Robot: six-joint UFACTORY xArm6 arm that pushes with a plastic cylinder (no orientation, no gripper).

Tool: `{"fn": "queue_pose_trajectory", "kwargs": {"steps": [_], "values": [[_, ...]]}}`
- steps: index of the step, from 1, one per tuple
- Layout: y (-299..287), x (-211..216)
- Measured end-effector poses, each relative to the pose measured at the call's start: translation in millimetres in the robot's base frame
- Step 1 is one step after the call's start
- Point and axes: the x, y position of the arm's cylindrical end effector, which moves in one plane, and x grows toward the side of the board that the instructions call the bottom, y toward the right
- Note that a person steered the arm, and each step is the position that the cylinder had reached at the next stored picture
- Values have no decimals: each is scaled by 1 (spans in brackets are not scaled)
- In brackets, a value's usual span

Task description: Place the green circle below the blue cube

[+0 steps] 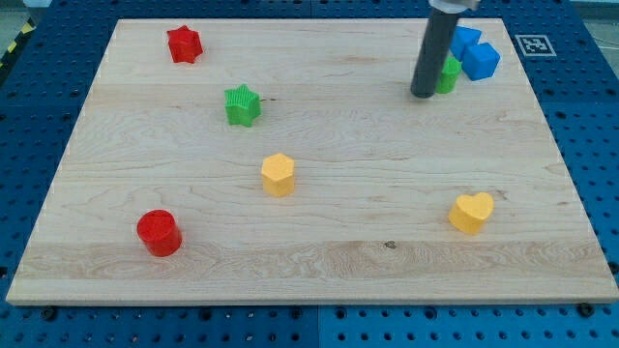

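Now, tip (423, 95): touching green circle's left side.
Green circle (449, 74): just below-left of blue cube (481, 60).
Tool state: bare rod; nothing to open or clamp.

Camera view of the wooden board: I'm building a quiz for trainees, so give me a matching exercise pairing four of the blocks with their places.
Things:
1. red star block
2. yellow heart block
3. red cylinder block
4. green star block

Places:
A. near the view's bottom left
B. near the view's top left corner
C. toward the view's bottom right
D. upper middle-left, above the yellow hexagon block

Pairs: 1-B, 2-C, 3-A, 4-D
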Motion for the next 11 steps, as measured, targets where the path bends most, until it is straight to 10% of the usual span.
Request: {"fn": "queue_pose_trajectory", "kwargs": {"steps": [2, 11], "values": [[-15, -49], [56, -5]]}}
